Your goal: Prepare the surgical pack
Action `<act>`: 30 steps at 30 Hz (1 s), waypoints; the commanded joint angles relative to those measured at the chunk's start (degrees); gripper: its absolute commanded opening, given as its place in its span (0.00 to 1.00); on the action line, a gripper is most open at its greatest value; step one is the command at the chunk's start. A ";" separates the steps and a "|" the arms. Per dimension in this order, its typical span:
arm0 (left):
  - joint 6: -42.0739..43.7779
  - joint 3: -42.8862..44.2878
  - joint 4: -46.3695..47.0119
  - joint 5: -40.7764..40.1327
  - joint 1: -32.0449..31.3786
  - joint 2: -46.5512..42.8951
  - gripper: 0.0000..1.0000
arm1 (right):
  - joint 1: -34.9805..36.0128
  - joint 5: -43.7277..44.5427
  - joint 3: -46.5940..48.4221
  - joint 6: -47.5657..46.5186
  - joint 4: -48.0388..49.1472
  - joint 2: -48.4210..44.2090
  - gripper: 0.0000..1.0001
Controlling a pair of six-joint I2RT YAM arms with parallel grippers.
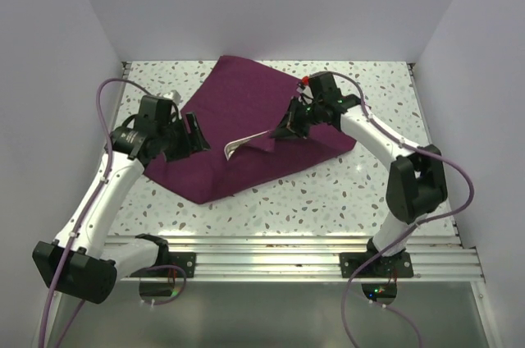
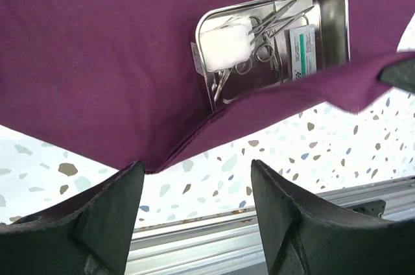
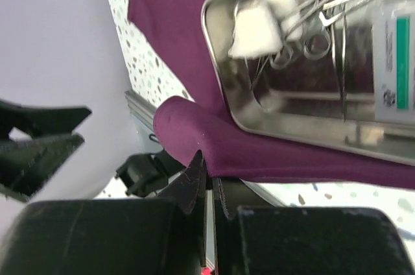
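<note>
The maroon drape [image 1: 238, 102] lies spread on the speckled table. A steel tray [image 1: 236, 148] rests on it, mostly covered by a fold of the cloth. In the left wrist view the tray [image 2: 334, 22] holds white gauze [image 2: 224, 45], scissor-like instruments [image 2: 266, 35] and a labelled packet [image 2: 301, 51]. My right gripper [image 1: 285, 130] is shut on the drape's edge [image 3: 214, 139] and holds it lifted over the tray's near side [image 3: 285, 126]. My left gripper [image 1: 194, 135] is open and empty, its fingers [image 2: 110, 216] well above the drape's left part.
The speckled table [image 1: 328, 192] ends at a metal rail [image 1: 312, 254] along the near edge. White walls close in the back and both sides. In the right wrist view the left gripper [image 3: 35, 142] shows at the far left.
</note>
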 commanded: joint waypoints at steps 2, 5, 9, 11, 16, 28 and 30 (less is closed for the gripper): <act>2.53 3.15 -0.26 -1.03 -0.24 2.41 0.71 | -2.27 1.54 9.26 -1.08 -4.03 6.79 0.00; 4.20 4.90 -0.35 -0.59 -0.15 5.14 0.71 | -2.80 -0.29 14.36 -1.08 -3.77 12.15 0.00; 5.69 5.70 0.79 -1.29 -0.15 8.21 0.71 | -2.89 -0.65 21.65 -1.43 -5.35 18.48 0.00; 6.04 5.70 1.75 -0.77 -0.15 10.15 0.71 | -2.98 -1.17 23.50 -0.91 -5.26 21.81 0.00; 6.83 5.87 4.04 0.29 -0.15 14.71 0.71 | -3.41 -3.19 28.87 0.41 -4.30 27.45 0.03; 7.89 7.81 5.27 0.82 0.46 20.96 0.71 | -5.35 -4.95 36.70 2.79 -3.68 36.77 0.23; 7.89 7.90 5.27 1.34 0.46 21.84 0.71 | -5.35 -5.48 37.40 2.70 -3.50 37.56 0.27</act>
